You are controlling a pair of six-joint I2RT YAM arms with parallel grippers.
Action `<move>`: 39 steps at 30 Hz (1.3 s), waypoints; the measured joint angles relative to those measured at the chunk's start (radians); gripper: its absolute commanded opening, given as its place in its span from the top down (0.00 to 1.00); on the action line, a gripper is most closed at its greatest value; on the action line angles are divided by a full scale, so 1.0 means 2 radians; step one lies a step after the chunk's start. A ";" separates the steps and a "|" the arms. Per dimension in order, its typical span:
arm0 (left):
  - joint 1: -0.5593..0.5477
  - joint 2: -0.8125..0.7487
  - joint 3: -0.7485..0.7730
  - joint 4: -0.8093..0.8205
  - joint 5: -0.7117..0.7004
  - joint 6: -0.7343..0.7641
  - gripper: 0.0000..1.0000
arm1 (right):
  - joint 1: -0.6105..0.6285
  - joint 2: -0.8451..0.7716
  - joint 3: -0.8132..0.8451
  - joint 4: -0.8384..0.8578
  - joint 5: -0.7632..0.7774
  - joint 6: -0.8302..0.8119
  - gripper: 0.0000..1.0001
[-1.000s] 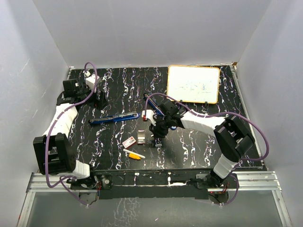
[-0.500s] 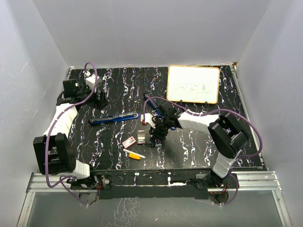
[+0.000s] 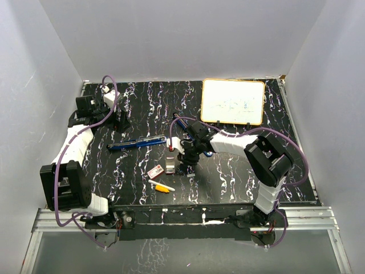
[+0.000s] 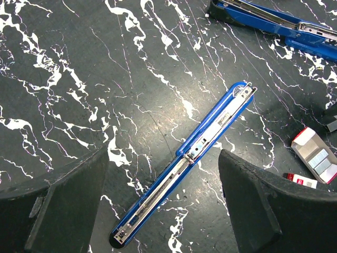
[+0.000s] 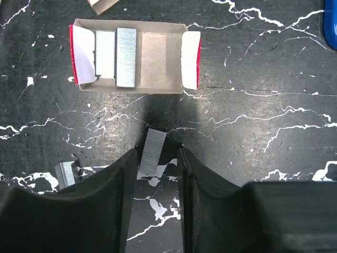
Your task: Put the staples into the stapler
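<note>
An opened blue stapler (image 4: pixel 189 158) lies flat on the black marbled table, its magazine rail facing up; it also shows in the top view (image 3: pixel 138 142). My left gripper (image 4: pixel 163 155) is wide open above it, a finger on each side. An open red-and-white staple box (image 5: pixel 134 55) holds two staple strips. A loose staple strip (image 5: pixel 151 152) lies on the table between the fingers of my right gripper (image 5: pixel 158 150). The jaws are slightly apart around the strip, which lies against the left finger. In the top view the right gripper (image 3: pixel 185 167) is beside the box (image 3: pixel 170 167).
A second blue stapler (image 4: pixel 274 21) lies farther back. Another short staple strip (image 5: pixel 66 173) lies left of the right fingers. A yellow-and-white marker (image 3: pixel 161 186) and a small red-and-white piece (image 3: pixel 155 171) sit near the front. A whiteboard (image 3: pixel 232 101) lies at the back right.
The right arm has swung its elbow and forearm leftward, and the gripper has shifted slightly left toward the staple box. The left arm has not moved.
</note>
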 measured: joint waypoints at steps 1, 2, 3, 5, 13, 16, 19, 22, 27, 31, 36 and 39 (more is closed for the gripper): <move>0.000 0.000 0.000 0.000 0.000 0.000 0.17 | 0.000 0.000 0.000 0.001 0.000 0.000 0.64; 0.000 0.000 0.000 0.000 0.000 0.001 0.17 | 0.000 0.000 0.000 0.002 0.001 0.001 0.64; 0.000 0.000 0.000 0.000 0.000 0.001 0.17 | 0.000 0.000 -0.001 0.003 0.002 0.003 0.64; 0.000 0.000 0.000 -0.002 0.000 0.002 0.17 | 0.000 0.000 -0.003 0.009 0.004 0.010 0.65; 0.000 0.000 0.000 -0.002 0.001 0.005 0.17 | 0.000 -0.023 -0.035 0.040 0.021 0.028 0.66; 0.000 0.000 0.000 -0.002 0.003 0.005 0.17 | 0.000 -0.024 -0.037 0.042 0.025 0.037 0.67; 0.000 0.000 0.000 -0.002 0.004 0.006 0.17 | 0.000 -0.024 -0.037 0.044 0.027 0.049 0.65; 0.000 0.000 0.000 -0.002 0.004 0.006 0.17 | 0.001 -0.024 -0.037 0.048 0.031 0.067 0.63; 0.000 0.000 0.000 -0.001 0.004 0.006 0.17 | 0.007 -0.023 -0.037 0.055 0.043 0.097 0.61; 0.000 0.000 -0.001 -0.001 0.004 0.006 0.17 | 0.016 -0.019 -0.031 0.057 0.052 0.110 0.59; 0.000 -0.001 -0.001 -0.001 0.004 0.009 0.17 | 0.028 -0.010 -0.018 0.054 0.066 0.121 0.60; 0.000 -0.001 -0.001 -0.001 0.004 0.010 0.17 | 0.035 0.001 -0.003 0.047 0.074 0.129 0.62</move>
